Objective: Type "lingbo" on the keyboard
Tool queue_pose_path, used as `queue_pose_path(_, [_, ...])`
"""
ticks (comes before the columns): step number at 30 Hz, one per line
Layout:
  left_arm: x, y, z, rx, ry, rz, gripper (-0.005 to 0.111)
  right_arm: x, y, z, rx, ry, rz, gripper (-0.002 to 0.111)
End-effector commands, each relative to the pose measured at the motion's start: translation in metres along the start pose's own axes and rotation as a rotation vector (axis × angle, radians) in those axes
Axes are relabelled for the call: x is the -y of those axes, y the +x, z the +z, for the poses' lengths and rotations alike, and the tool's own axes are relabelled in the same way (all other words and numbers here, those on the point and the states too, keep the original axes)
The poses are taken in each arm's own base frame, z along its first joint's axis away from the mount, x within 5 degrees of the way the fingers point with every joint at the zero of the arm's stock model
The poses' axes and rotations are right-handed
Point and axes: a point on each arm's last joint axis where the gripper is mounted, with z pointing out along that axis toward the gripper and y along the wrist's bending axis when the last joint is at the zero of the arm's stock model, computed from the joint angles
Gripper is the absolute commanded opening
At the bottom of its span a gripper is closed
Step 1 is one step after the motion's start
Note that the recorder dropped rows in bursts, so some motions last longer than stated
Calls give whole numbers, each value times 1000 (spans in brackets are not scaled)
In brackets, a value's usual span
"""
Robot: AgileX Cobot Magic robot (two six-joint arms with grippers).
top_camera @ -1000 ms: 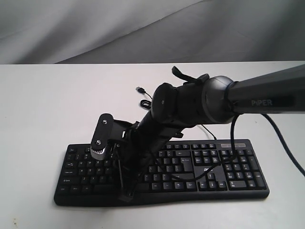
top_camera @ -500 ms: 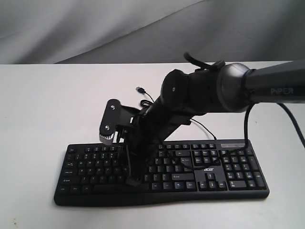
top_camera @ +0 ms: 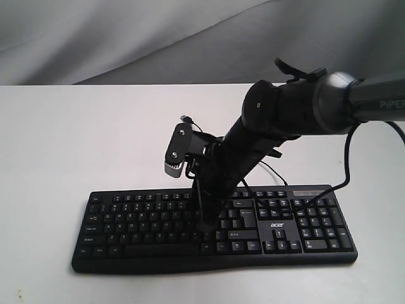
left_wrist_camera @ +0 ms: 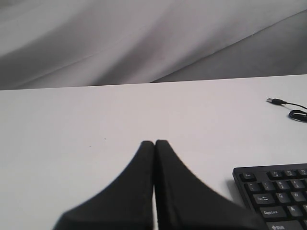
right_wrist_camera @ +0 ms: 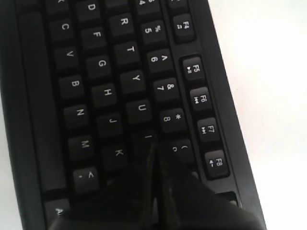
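The black keyboard with a white acer logo lies across the front of the white table. My right gripper reaches across and points down onto the middle keys, shut with nothing in it. In the right wrist view its tips hover over the keys around I, between K and 9. My left gripper is shut and empty over bare table, to one side of the keyboard's Esc corner. It does not show in the exterior view.
The keyboard's thin black cable ends in a loose USB plug on the table behind the keyboard, also in the left wrist view as the USB plug. A grey cloth backdrop hangs behind the table.
My right arm has swung to the right and further from the front edge, carrying the shut gripper from the keys near the spacebar's middle to the I key area.
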Motion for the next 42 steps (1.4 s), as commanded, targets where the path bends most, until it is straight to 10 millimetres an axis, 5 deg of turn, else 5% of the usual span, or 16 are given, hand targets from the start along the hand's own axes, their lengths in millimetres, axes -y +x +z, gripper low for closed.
queue_pose_path(1, [0,1,0,8,0,-2,1,0,5,0,-15,-7,-26,0])
queue_pose_path(42, [0,1,0,8,0,-2,1,1,10,11,-21,-19,-28,0])
